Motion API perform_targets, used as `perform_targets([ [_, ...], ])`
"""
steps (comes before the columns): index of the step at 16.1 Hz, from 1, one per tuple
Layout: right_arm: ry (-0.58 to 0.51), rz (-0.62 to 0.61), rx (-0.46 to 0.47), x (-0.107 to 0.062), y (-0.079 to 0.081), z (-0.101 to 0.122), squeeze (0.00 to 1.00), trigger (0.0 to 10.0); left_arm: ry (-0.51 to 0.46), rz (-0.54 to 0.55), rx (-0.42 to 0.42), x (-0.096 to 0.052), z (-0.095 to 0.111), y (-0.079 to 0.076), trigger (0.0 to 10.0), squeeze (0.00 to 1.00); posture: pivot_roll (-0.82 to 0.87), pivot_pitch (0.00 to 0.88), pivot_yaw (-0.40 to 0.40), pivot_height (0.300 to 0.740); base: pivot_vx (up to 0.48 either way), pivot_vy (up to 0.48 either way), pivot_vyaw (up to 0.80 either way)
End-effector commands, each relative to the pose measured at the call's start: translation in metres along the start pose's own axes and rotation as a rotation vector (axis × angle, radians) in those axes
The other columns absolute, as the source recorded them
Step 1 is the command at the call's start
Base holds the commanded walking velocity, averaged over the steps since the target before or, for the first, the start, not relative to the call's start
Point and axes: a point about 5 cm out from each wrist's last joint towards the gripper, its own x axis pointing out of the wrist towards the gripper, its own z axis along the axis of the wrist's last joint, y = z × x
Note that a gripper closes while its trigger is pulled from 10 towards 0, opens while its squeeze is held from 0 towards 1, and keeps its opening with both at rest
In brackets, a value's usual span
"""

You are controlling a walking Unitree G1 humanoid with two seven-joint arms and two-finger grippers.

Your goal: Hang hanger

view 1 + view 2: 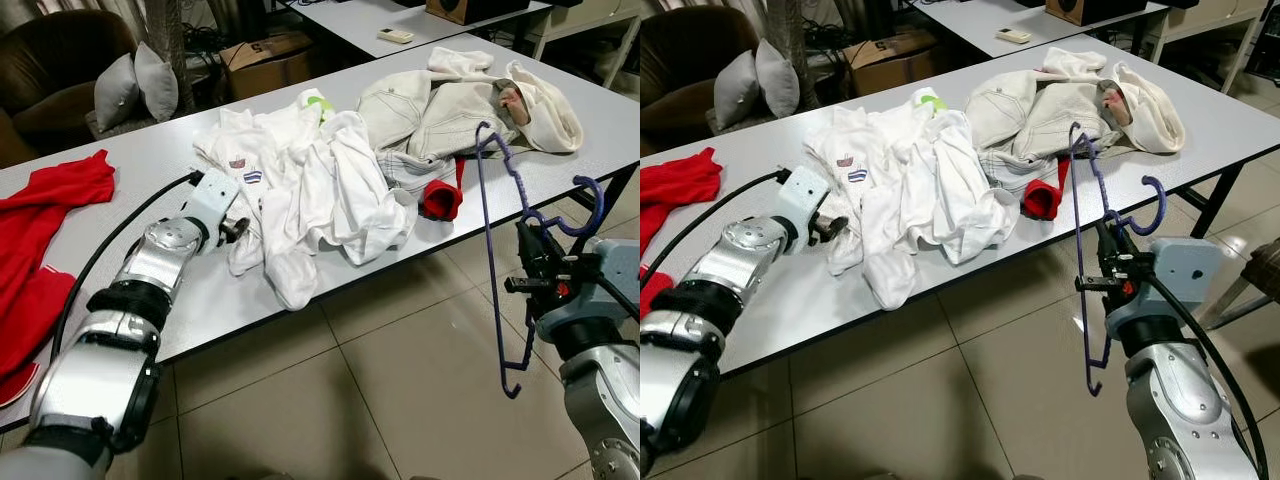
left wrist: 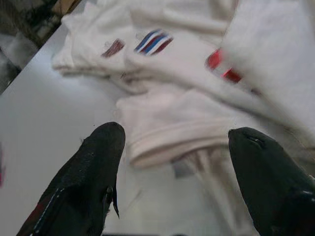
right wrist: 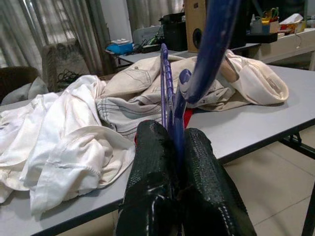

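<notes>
- My right gripper (image 1: 528,240) is clamped on the blue hanger (image 1: 487,230), its 2 black fingers (image 3: 152,162) pressed together around the hanger's thin wire just below the hook.
- I hold the hanger in the air off the near edge of the grey table (image 1: 150,160), above the tiled floor (image 1: 400,380); it is turned on its side, its hook curling toward my right and its long frame running from above the table edge down past my wrist.
- The hanger's top overlaps the beige jacket (image 1: 440,110) in my eye views, but I cannot tell whether they touch.
- My left gripper (image 2: 172,177) is over the table with its fingers spread wide apart, holding nothing.
- Between those fingers lies a folded hem of the white shirt (image 1: 320,190), just ahead of the tips; small red and blue stripes show on the cloth.
- The white shirt is a crumpled pile in the middle of the table, touching the beige jacket on its right.
- A small red piece (image 1: 440,200) sits at the table's near edge, between the shirt and the jacket.
- A red garment (image 1: 40,220) lies at the far left of the table, well apart from the pile.
- 2 grey cushions (image 1: 135,85) rest on a seat beyond the table.
</notes>
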Motion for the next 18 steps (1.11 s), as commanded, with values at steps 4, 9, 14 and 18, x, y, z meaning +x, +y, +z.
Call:
perform_targets([
  [4,-0.004,0.046,-0.013,0.004,0.002,0.008,0.0,10.0,0.024,0.088,-0.015,-0.002,-0.008,0.016,10.0,0.0,-0.2,0.008,0.087,0.74,0.0,0.0,0.0],
  [9,0.008,0.051,-0.031,0.003,0.0,0.014,0.0,10.0,-0.043,0.138,-0.053,0.001,0.001,0.01,6.8,0.0,-0.22,0.067,0.041,0.74,0.0,0.0,0.0],
  [14,0.029,0.065,-0.037,-0.004,0.002,0.017,0.0,10.0,-0.057,0.194,-0.09,-0.001,-0.004,0.015,5.3,0.0,-0.25,0.103,0.028,0.74,0.0,0.0,0.0],
  [18,0.037,0.065,-0.041,-0.006,0.001,0.019,0.0,10.0,-0.087,0.242,-0.131,-0.003,-0.002,0.023,3.2,0.0,-0.26,0.105,0.025,0.74,0.0,0.0,0.0],
])
